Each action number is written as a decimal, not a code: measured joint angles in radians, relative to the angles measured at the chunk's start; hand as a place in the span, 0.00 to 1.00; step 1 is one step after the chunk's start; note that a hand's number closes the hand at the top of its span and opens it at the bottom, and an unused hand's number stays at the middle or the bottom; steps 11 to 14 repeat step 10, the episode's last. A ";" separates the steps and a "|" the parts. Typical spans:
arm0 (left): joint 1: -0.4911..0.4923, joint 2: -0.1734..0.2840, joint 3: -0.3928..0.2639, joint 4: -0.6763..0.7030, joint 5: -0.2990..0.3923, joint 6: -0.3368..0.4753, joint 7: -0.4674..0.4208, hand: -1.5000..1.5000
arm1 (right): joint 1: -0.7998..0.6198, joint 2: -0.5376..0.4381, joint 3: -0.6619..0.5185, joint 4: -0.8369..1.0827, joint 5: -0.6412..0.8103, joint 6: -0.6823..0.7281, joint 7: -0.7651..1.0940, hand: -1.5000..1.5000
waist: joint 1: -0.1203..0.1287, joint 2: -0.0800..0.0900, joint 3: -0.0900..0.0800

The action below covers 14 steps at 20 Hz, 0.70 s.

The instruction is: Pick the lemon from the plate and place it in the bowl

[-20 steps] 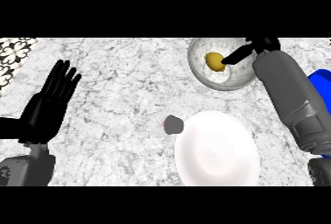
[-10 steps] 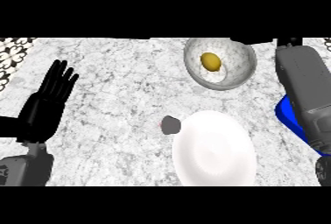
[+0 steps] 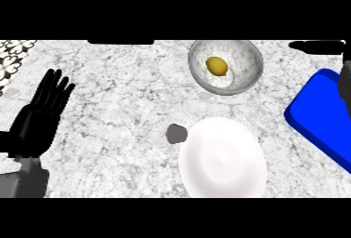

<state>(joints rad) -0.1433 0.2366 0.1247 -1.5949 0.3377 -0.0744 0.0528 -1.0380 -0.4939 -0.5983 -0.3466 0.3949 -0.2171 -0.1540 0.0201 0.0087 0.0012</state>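
Right arm withdrawn; left robot hand (image 3: 40, 118) resting (fingers straight, up).

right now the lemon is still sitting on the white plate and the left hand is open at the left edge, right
Not quite. The lemon is not on the white plate; it lies in the bowl at the top of the counter, as the head view shows, and the plate holds nothing. The rest stands: the left hand is open at the left edge.

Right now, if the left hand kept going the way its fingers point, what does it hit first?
Probably nothing: the left hand points up and slightly right over bare counter. The bowl with the lemon sits well right of that line.
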 measured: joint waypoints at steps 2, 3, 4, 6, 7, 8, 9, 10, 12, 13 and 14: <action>0.009 -0.001 0.002 -0.003 -0.002 0.000 0.001 0.50 | 0.041 -0.045 -0.010 -0.009 -0.021 0.059 -0.016 0.00 | -0.007 -0.003 0.000; 0.013 0.003 0.006 -0.004 -0.003 -0.006 -0.002 0.50 | 0.057 -0.057 -0.011 -0.013 -0.031 0.081 -0.025 0.00 | -0.008 -0.004 0.000; 0.018 -0.002 0.005 -0.005 -0.005 -0.005 -0.006 0.50 | 0.077 -0.073 -0.013 -0.016 -0.040 0.101 -0.032 0.00 | -0.009 -0.004 -0.001; 0.014 -0.001 0.011 -0.008 -0.005 0.001 0.002 0.50 | 0.117 -0.104 -0.015 -0.020 -0.056 0.153 -0.055 0.00 | -0.011 -0.005 -0.001; 0.015 -0.004 0.010 -0.003 -0.010 0.001 -0.002 0.50 | 0.142 -0.113 -0.016 -0.033 -0.066 0.181 -0.059 0.00 | -0.015 -0.007 -0.001; 0.023 -0.012 0.004 -0.004 -0.019 0.005 -0.007 0.50 | 0.169 -0.120 -0.019 -0.042 -0.079 0.202 -0.071 0.00 | -0.017 -0.008 -0.001; 0.024 -0.014 0.002 -0.009 -0.024 0.009 -0.003 0.50 | 0.194 -0.123 -0.016 -0.061 -0.089 0.224 -0.070 0.00 | -0.020 -0.009 -0.001; 0.017 -0.019 -0.001 0.000 -0.031 0.013 -0.007 0.50 | 0.216 -0.139 -0.018 -0.068 -0.100 0.254 -0.075 0.00 | -0.021 -0.009 -0.001; 0.017 -0.019 -0.001 0.000 -0.031 0.013 -0.007 0.50 | 0.216 -0.139 -0.018 -0.068 -0.100 0.254 -0.075 0.00 | -0.021 -0.009 -0.001; 0.017 -0.019 -0.001 0.000 -0.031 0.013 -0.007 0.50 | 0.216 -0.139 -0.018 -0.068 -0.100 0.254 -0.075 0.00 | -0.021 -0.009 -0.001; 0.017 -0.019 -0.001 0.000 -0.031 0.013 -0.007 0.50 | 0.216 -0.139 -0.018 -0.068 -0.100 0.254 -0.075 0.00 | -0.021 -0.009 -0.001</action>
